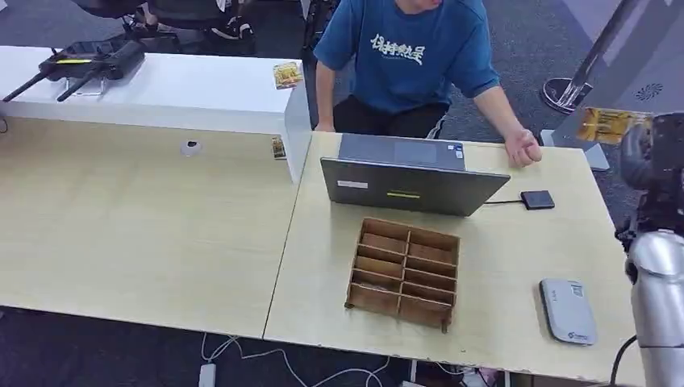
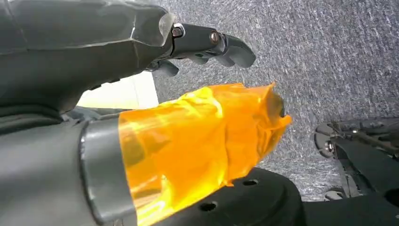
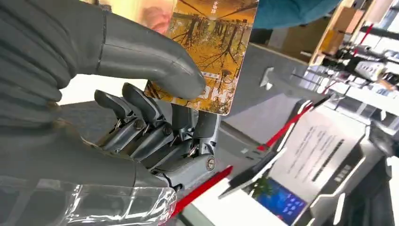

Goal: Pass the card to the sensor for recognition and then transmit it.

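Card in the right hand, raised off the bench's right edge, not yet at the sensor.

The right hand [image 3: 155, 117] pinches the card [image 3: 207, 52] between thumb and fingers by its lower part; in the head view the card [image 1: 606, 125] sits high beyond the bench's far right corner. The likely sensor is the small black pad [image 1: 537, 199] near the far right edge, cabled to the laptop [image 1: 411, 187], though the grey device [image 1: 568, 310] at the near right corner could serve too. To do this well, bring the card's free end flat over the pad without loosening the pinch, steering clear of the person's hand [image 1: 524, 147] just beyond it. The left hand [image 2: 207, 44] hangs over the floor, fingers open, holding nothing.
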{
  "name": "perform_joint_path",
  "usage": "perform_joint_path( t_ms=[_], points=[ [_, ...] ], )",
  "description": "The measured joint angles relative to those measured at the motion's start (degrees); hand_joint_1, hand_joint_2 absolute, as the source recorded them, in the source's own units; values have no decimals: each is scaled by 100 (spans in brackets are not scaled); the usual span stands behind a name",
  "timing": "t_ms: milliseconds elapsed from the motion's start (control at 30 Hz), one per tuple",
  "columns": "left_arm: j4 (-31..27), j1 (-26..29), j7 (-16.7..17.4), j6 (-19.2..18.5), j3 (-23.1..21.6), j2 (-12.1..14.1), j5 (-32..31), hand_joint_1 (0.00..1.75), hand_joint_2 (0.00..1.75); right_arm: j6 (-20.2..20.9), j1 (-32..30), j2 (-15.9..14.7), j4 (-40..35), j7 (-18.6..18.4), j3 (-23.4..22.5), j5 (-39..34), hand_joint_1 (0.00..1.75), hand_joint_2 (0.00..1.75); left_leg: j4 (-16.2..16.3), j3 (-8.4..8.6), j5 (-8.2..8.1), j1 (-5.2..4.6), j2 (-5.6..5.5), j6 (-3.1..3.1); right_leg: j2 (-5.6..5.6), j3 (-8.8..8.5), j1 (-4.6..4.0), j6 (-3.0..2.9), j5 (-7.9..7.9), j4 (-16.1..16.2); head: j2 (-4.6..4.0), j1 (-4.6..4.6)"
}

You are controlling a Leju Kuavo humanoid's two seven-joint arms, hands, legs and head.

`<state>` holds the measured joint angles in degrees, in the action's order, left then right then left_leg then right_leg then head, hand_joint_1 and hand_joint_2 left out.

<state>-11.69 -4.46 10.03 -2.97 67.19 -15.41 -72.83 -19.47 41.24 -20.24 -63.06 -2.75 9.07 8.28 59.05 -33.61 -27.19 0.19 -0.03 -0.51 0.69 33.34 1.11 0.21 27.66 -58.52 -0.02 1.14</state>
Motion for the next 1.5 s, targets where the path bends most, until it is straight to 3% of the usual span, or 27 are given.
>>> perform_joint_path(
  t_ms=[367, 800, 1033, 1233, 1500],
  points=[
    [0, -2, -44, 7, 4, 0, 122, 0, 0, -35, -194, -470, 380, 55, -402, -348, 175, 175, 1, -1, -1, 0, 1, 1, 1, 4, 0, 0, 0, 3, 0, 0],
    [0, 5, -81, 72, 107, -4, 240, 0, 0, 225, -1244, -1025, 378, 208, -1049, -689, 175, 175, 1, -6, -3, 1, -4, 4, 9, 6, -1, 2, 2, 5, 0, 0],
    [0, 5, -83, 103, 149, -7, 262, 0, 0, 417, -1978, -1195, 140, 284, -1495, -942, 175, 175, 1, -10, -5, 0, -4, 7, 8, 7, 0, 2, 2, 5, 0, 0],
    [0, 5, -85, 111, 151, -9, 273, 0, 0, 435, -2182, -1246, 44, 276, -1646, -940, 175, 175, 1, -8, -5, 0, 2, 7, 4, 8, 0, 2, 1, 5, 0, 0],
    [0, 7, -98, 136, 203, -13, 348, 0, 0, 800, -2891, -1276, -395, 306, -1910, -1211, 175, 175, 1, -10, -6, 0, -4, 7, 8, 7, 0, 3, 3, 5, 0, 0]
  ],
)
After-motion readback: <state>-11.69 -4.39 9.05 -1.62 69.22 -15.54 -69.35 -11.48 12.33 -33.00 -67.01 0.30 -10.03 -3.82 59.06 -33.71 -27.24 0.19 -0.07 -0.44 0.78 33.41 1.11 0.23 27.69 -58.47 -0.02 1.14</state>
